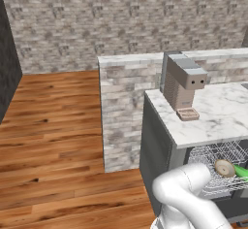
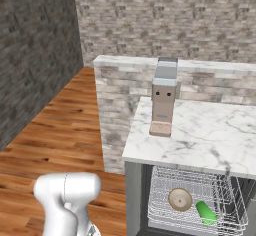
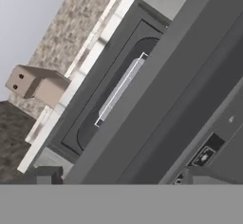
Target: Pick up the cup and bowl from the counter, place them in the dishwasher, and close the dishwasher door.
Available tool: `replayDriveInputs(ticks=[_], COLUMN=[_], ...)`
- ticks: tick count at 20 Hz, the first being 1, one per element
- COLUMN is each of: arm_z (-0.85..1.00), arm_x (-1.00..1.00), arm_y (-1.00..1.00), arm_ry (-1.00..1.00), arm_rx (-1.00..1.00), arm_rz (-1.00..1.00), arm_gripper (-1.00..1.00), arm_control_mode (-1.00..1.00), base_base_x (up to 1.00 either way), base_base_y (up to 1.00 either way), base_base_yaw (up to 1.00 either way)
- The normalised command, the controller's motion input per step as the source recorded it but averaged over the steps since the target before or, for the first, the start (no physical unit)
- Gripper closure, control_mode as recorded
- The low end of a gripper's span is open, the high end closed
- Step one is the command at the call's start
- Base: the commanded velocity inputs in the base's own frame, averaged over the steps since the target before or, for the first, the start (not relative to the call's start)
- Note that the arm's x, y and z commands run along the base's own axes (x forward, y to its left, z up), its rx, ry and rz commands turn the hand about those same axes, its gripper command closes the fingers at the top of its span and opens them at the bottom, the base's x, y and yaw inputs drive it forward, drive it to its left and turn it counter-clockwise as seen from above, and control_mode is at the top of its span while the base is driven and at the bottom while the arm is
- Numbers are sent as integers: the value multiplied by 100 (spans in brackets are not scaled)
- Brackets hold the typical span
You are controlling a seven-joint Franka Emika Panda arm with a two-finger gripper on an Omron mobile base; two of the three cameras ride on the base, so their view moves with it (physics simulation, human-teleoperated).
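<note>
Tan bowl (image 2: 180,199) lying tilted on its side in silver wire rack (image 2: 165,185) of dishwasher (image 2: 134,190); green cup (image 2: 206,213) lying on its side just beside it; marbled counter (image 2: 210,135) sitting above; door seen edge-on in hand view

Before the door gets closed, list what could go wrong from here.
1. The cup lies on its side beside the bowl; a jolt could roll it around the rack.
2. The hand view looks steeply along the dishwasher door, so the contact point is hard to judge.
</note>
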Motion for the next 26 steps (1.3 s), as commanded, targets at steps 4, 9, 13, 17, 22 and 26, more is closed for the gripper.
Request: replayDriveInputs(ticks=[4, 9, 13, 17, 22, 26], arm_z=[-55, -68, -75, -80, -82, -67], arm_x=[12, 2, 0, 0, 10, 34], arm_y=[-45, -44, -43, -43, -35, -18], arm_ry=[-3, -4, -6, -6, -8, -12], arm_rx=[-3, -3, -4, -3, -1, 0], arm_rz=[0, 0, 0, 0, 0, 0], arm_gripper=[-100, -100, -100, -100, -100, -100], arm_control_mode=[-100, -100, -100, -100, -100, -100], base_base_x=[0, 0, 0, 0, 0, 0], base_base_y=[0, 0, 0, 0, 0, 0], base_base_yaw=[0, 0, 0, 0, 0, 0])
